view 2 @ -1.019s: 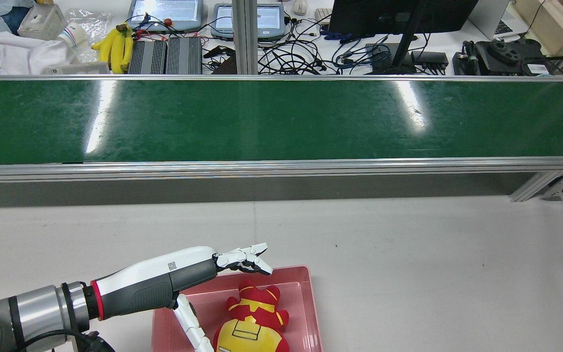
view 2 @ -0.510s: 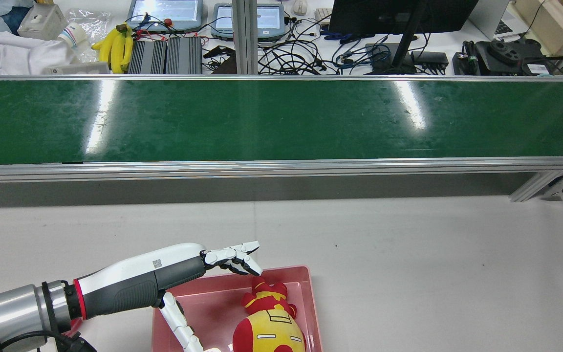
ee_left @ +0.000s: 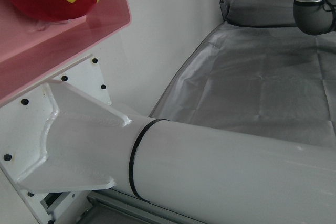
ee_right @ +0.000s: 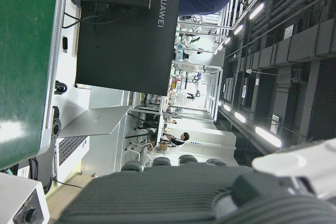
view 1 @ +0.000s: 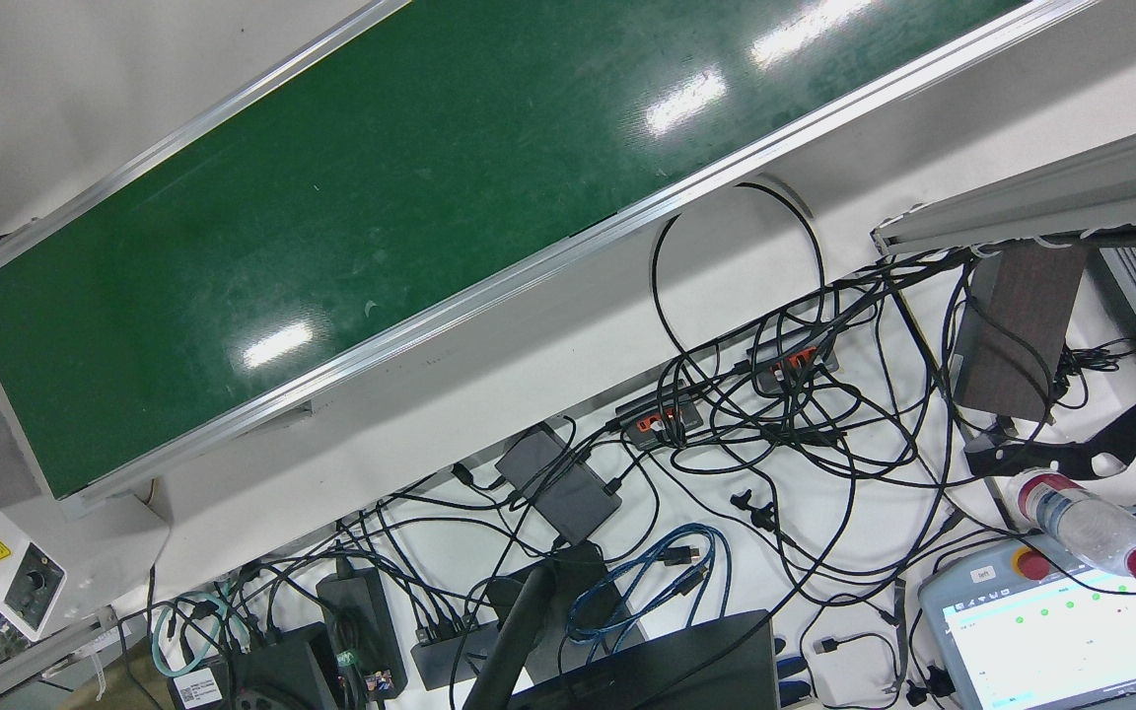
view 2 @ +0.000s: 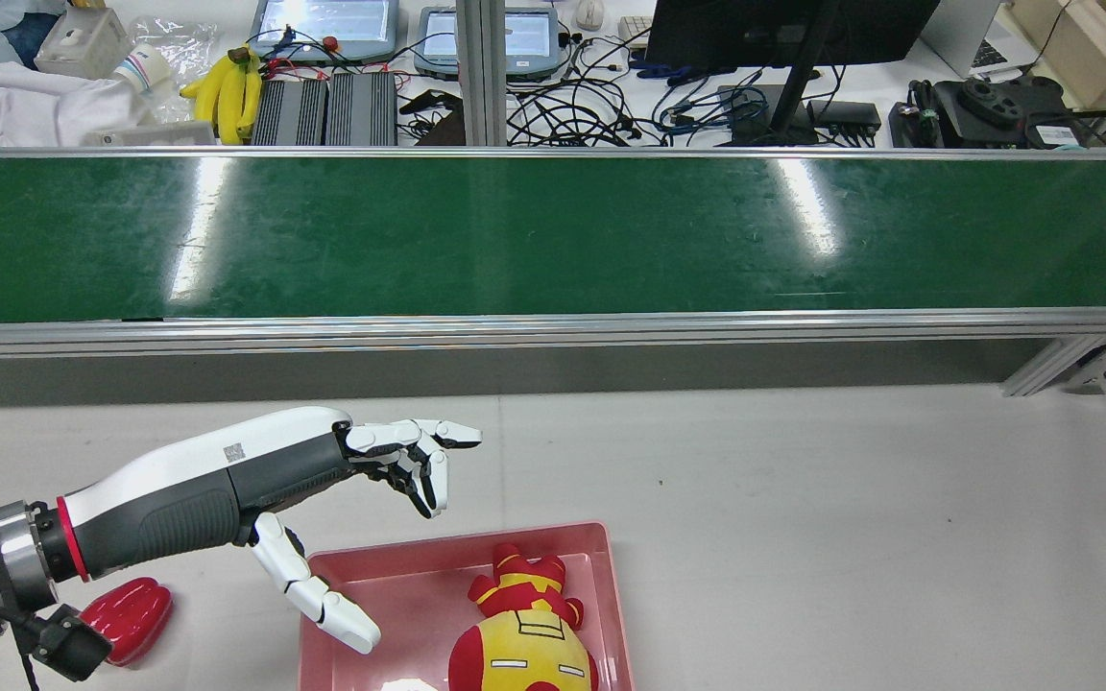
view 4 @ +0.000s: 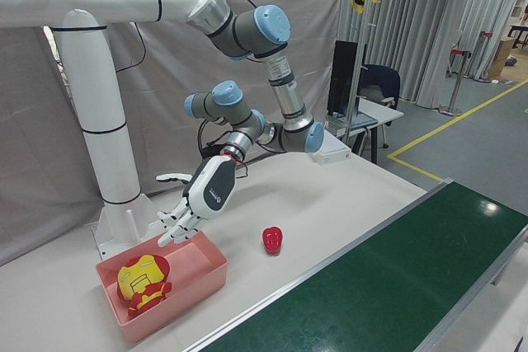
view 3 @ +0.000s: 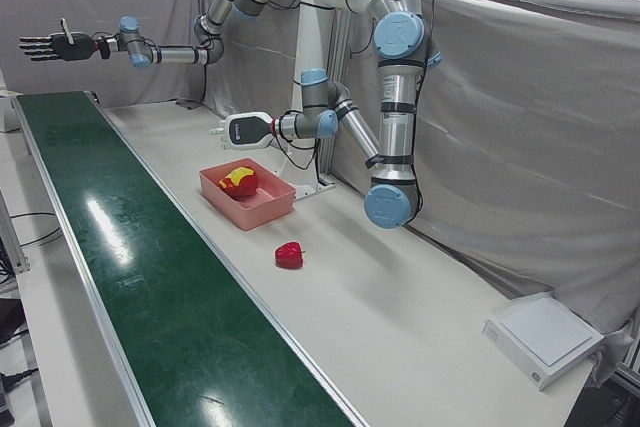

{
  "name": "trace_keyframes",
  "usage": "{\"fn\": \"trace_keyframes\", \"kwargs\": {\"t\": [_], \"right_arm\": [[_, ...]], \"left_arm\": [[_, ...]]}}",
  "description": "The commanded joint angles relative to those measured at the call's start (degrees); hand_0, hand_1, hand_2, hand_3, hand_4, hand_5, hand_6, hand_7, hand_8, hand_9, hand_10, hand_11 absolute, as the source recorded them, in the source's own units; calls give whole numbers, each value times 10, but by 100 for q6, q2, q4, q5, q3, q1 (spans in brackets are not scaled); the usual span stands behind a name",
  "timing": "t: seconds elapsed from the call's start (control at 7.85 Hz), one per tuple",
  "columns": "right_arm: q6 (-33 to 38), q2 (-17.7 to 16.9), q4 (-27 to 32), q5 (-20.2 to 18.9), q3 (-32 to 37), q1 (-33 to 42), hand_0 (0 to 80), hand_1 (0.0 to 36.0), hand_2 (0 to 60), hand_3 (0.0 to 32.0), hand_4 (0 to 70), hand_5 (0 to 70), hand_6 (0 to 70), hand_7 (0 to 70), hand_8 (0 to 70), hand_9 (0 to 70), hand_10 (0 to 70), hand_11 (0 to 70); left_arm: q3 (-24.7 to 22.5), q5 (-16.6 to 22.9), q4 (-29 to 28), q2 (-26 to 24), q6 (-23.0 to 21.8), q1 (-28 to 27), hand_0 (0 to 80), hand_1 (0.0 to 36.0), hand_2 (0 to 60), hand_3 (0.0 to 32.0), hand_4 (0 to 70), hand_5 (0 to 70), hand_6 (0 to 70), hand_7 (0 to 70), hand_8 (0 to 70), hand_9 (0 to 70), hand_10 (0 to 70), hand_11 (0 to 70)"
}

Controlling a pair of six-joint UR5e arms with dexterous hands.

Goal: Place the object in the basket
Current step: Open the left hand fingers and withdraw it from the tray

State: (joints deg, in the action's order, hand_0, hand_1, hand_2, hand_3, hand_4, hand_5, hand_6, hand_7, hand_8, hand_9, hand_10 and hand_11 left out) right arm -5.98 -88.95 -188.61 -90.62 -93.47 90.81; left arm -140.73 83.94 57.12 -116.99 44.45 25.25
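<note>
Hovering above the bench, the left robot hand (view 2: 390, 461) hangs with its fingers spread and curled slightly down, holding nothing; its thumb reaches down over the near-left rim of the pink basket (view 2: 601, 576). The red-and-yellow plush toy (view 2: 524, 633) lies inside that basket, below the hand and off to its right in the rear view, head toward the robot and feet toward the green conveyor belt (view 2: 553, 235), so its long axis runs roughly front to back. Judged from how it lies, that object counts as already placed.

A small red object (view 2: 126, 607) sits on the bench outside the basket, near the left robot hand's wrist, on the far side of it from the basket. In the right-front view the same red object (view 4: 272, 239) stands well clear of the basket (view 4: 210, 274), between it and the belt's edge. If the task goes on to this piece, the coming move turns on that relation: the object lies back along the forearm, behind the fingertips rather than ahead of them, so the hand would have to pull back and swing outward before coming down on it. Its shape is too small to read for a long axis.

The right robot hand (view 3: 45, 46) is held high and far off over the end of the belt, fingers splayed and empty. The left is plainly the nearer hand for either thing.
</note>
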Motion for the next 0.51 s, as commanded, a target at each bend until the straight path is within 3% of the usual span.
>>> {"fn": "trace_keyframes", "kwargs": {"t": [0.0,0.38], "right_arm": [[0,0,0,0,4,7,0,0,0,0,0,0,0,0,0,0,0,0],[0,0,0,0,5,7,0,0,0,0,0,0,0,0,0,0,0,0]], "left_arm": [[-52,0,1,80,-200,418,468,116,136,0,194,498,95,173,257,391,178,266],[-43,0,-130,184,-349,840,463,109,143,0,200,496,97,174,261,396,176,261]]}}
